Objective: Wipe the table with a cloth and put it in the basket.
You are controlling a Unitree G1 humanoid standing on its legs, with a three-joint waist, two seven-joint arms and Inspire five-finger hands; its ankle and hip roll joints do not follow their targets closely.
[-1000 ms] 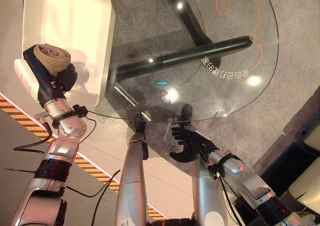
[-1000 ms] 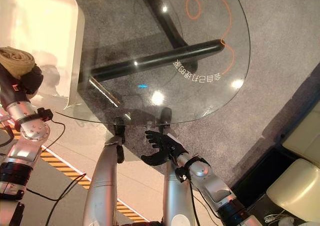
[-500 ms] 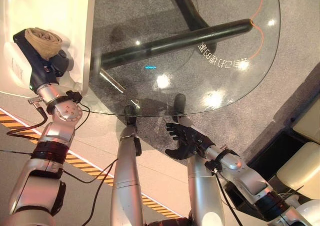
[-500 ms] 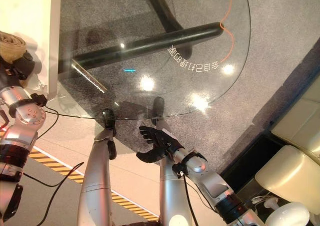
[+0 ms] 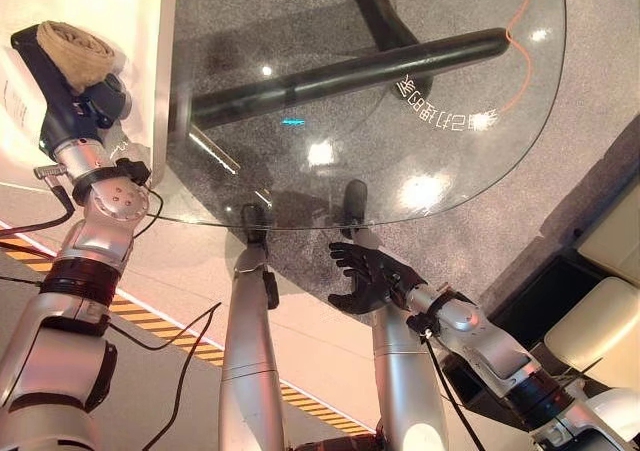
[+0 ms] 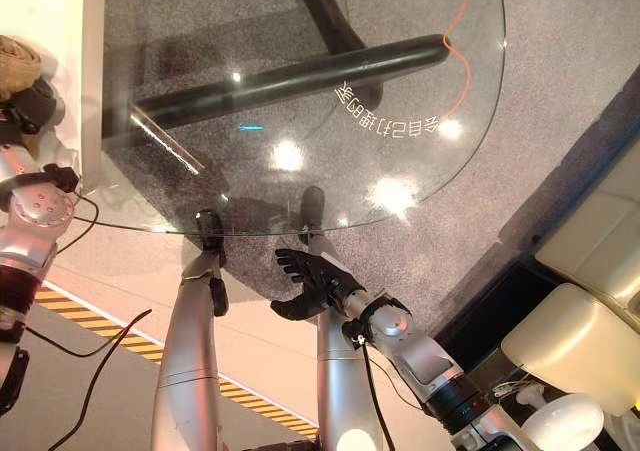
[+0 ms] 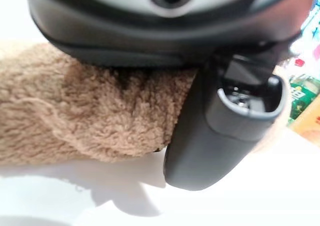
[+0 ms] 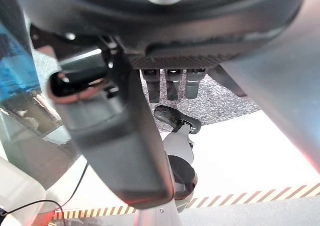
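— So, where is the cloth (image 5: 75, 51)?
— Upper left of the left eye frame, bunched in the left robot hand (image 5: 62, 96); the left wrist view shows tan terry pressed between the dark palm and the thumb (image 7: 220, 131), so that robot hand is closed round it.
— And the basket (image 5: 110, 1)?
— White, along the upper left edge, lying on the left end of the glass desk (image 5: 400, 151); the cloth and the left robot hand are in front of its pale surface; whether the cloth touches it I cannot tell.
— The other robot hand?
— The right robot hand (image 5: 362, 276) is at lower centre, just below the near rim of the desk, apart from the glass; fingers spread and loosely bent, holding nothing.
— Anything else?
— A dark tubular frame (image 5: 340, 71) shows through the glass, with orange line marks (image 5: 520, 31) at upper right; a cream seat (image 6: 590, 311) is at the right edge.
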